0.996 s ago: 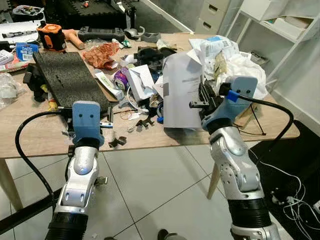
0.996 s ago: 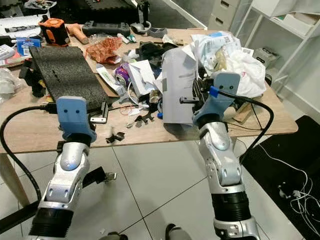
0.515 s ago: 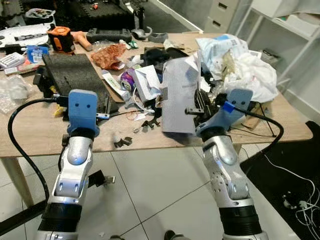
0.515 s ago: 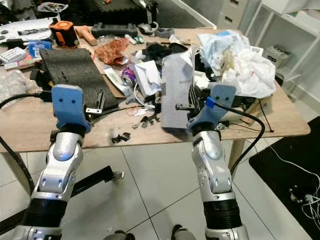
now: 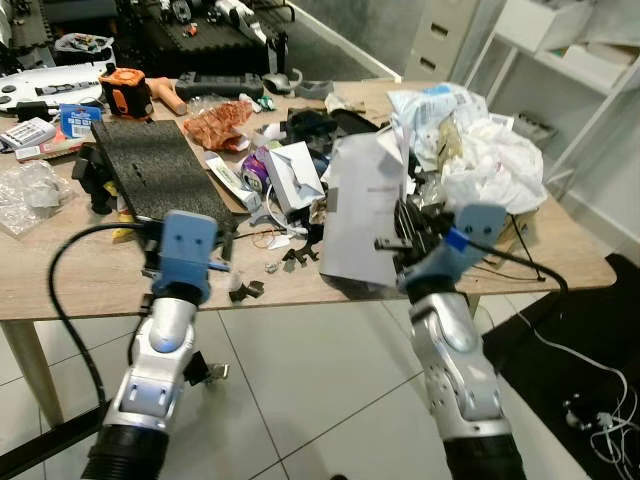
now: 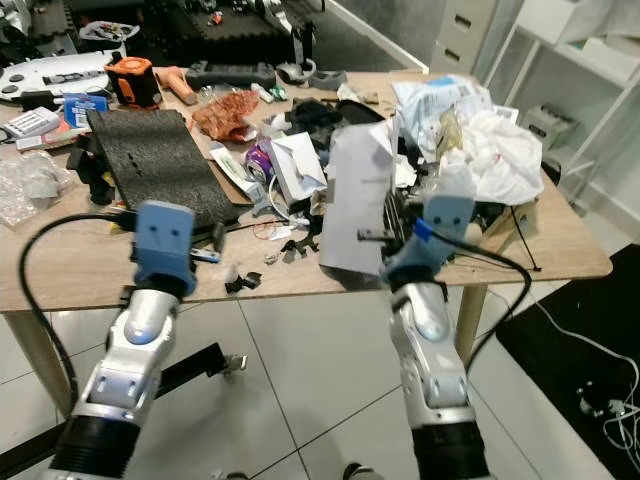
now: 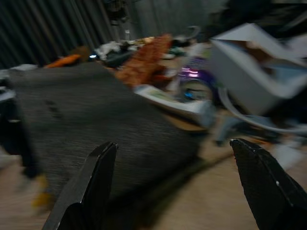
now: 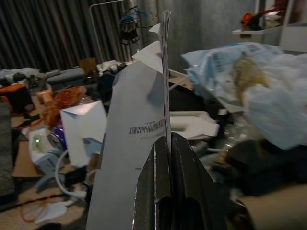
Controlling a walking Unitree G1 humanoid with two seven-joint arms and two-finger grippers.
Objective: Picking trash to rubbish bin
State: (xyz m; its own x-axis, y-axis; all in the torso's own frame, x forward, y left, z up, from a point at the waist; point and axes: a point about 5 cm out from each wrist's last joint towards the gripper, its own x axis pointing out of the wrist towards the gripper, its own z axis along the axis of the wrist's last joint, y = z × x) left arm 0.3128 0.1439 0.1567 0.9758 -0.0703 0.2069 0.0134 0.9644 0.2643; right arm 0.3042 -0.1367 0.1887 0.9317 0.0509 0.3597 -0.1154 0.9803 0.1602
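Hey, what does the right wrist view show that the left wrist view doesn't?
Right wrist view alone: the right gripper shut on a sheet of white paper with a barcode, and the crumpled plastic bags behind it. Left wrist view alone: the left gripper open above the table edge, facing the black textured mat. Both share the orange wrapper, the purple can and the open white box.

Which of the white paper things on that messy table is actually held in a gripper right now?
The tall printed sheet, standing upright at the table's front edge, pinched by the right gripper; the other papers lie loose in the clutter.
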